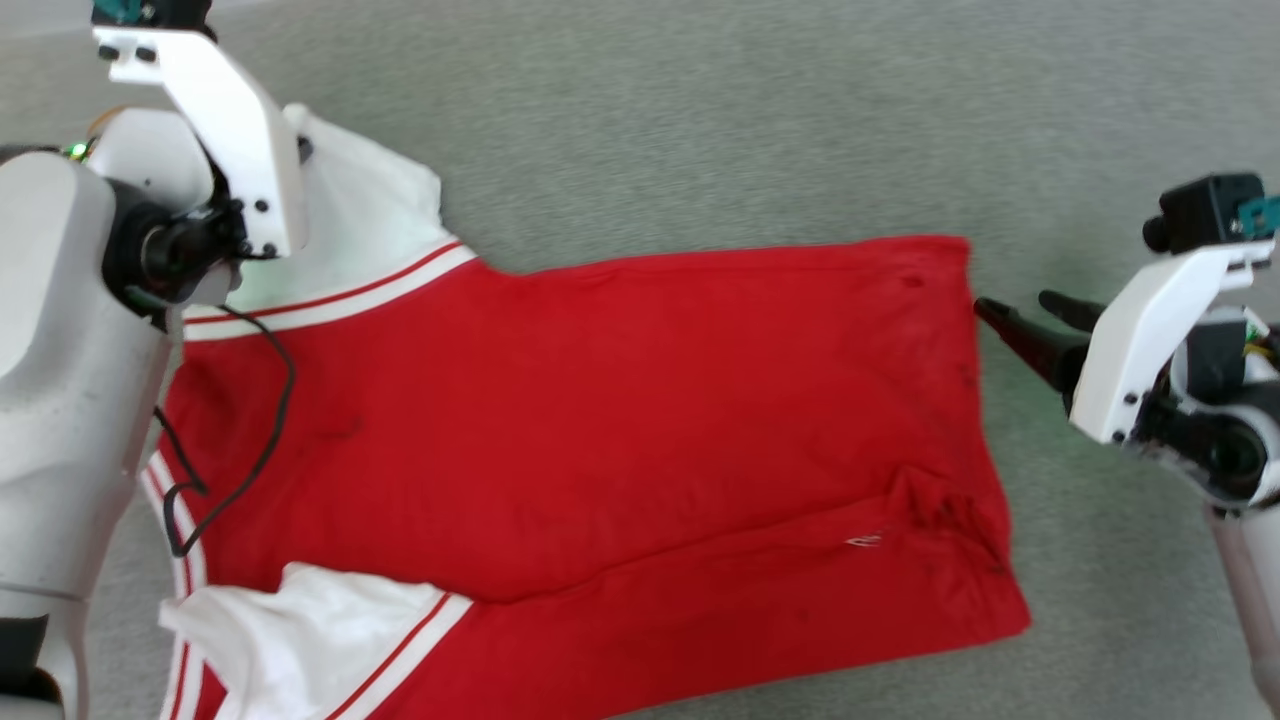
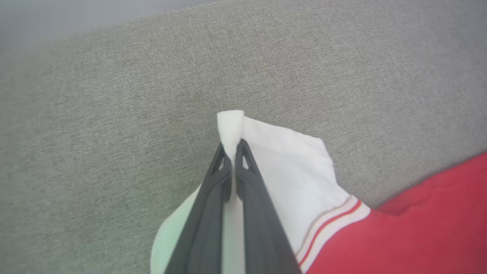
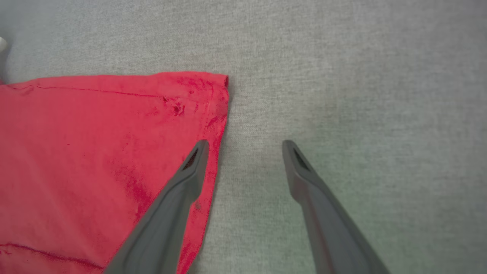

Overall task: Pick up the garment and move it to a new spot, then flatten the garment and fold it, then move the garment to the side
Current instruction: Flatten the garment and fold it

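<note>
**Item: garment [image 1: 600, 400].** Red shirt, plain side up, laid lengthwise across the grey surface [image 1: 700, 120]. The collar end is toward my left arm and the hem toward my right. It is mostly flat. A long crease runs along the near part, and a small pucker sits close to the hem.

**Item: far white sleeve [image 2: 289, 160].** Its tip stands up in a little pinched peak.

**Item: near white sleeve [image 1: 320, 620].** It lies partly over the red body.

**Item: my left jaws.** Closed tight, with the far sleeve's tip clamped between them.

**Item: my right jaws.** Spread wide and holding nothing. One side is over the hem edge [image 3: 215, 121], the other over bare surface just beside it.

**Status, by my reckoning.**
- The placing and spreading look done, or close to it.
- Folding appears to be at its opening grip, with only one pair of jaws fastened.
- Left to do: secure the hem, make the folds, and carry the bundle aside.
</note>
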Robot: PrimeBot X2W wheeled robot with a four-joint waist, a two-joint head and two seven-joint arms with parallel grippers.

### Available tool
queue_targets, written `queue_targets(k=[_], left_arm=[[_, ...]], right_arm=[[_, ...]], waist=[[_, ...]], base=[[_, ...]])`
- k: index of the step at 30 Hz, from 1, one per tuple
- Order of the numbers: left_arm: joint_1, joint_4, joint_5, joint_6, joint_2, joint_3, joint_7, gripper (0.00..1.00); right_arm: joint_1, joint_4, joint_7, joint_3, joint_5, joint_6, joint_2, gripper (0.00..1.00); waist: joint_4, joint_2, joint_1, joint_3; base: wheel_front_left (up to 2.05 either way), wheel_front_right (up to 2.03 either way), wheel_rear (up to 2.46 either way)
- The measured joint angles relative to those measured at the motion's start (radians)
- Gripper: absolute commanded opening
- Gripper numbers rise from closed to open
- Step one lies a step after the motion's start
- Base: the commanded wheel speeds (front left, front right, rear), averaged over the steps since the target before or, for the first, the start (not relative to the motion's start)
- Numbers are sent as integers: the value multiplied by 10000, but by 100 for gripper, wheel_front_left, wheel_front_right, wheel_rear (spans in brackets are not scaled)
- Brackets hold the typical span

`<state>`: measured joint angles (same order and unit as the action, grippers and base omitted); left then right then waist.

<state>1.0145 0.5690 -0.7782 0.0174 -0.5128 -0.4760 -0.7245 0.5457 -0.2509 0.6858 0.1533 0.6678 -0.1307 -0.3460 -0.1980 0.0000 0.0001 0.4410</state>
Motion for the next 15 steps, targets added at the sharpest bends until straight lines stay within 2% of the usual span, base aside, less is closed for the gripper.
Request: queue_targets(k=[11, 12, 13, 15], left_arm=[[403, -322, 174, 328, 435, -282, 516, 0], [404, -326, 173, 332, 460, -291, 550, 0], [404, -330, 171, 360, 479, -301, 581, 0], [402, -326, 155, 378, 495, -309, 608, 0]], right_arm=[[1599, -1580, 1639, -84, -337, -2, 31, 100], [1691, -1676, 1785, -56, -334, 0, 25, 44], [1758, -1751, 1904, -46, -324, 0, 21, 0], [1880, -1818, 2082, 12, -320, 2, -31, 0]], waist=[[1041, 0, -1, 470], [1086, 0, -1, 493], [1123, 0, -1, 509], [1180, 0, -1, 523]], base=[[0, 0, 0], [0, 0, 0], [0, 0, 0], [0, 0, 0]])
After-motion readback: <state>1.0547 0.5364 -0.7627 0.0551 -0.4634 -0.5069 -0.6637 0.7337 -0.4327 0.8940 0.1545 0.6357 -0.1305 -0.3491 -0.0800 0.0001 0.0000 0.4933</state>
